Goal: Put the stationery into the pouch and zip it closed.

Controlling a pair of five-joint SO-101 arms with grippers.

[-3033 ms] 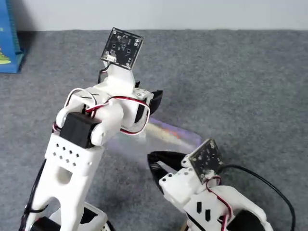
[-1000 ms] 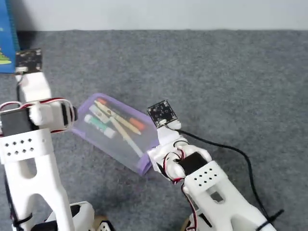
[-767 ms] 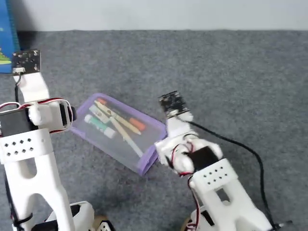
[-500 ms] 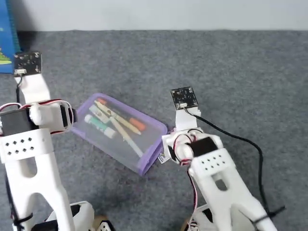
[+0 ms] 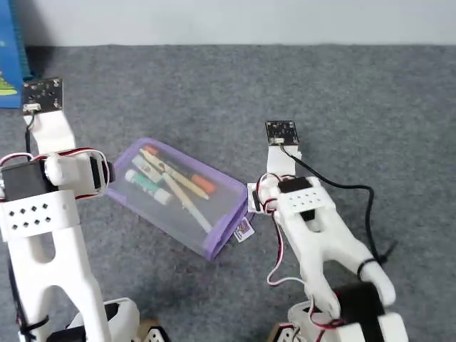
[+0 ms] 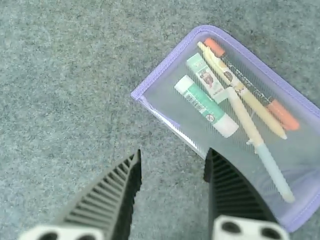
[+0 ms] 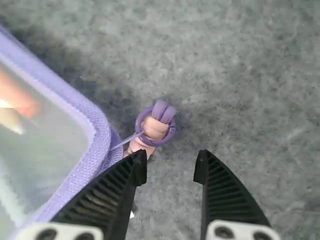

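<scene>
Grey carpet (image 5: 356, 107), translucent purple-trimmed pouch (image 5: 182, 214)

High view: translucent purple-edged zip pouch (image 5: 187, 206), one end tucked under the left arm's white motor housing (image 5: 70, 169). At the left, blue printed box (image 5: 14, 43) cut by the frame edge. Left wrist view: pouch's far corner runs off the frame; print on the green-and-white tube (image 6: 205, 106) too small to tell. Right wrist view: pouch cut at the frame edge; orange item (image 7: 12, 95) inside blurred, kind unclear. In the purple zip loop (image 7: 162, 117), pinkish charm (image 7: 146, 136) indistinct.
</scene>
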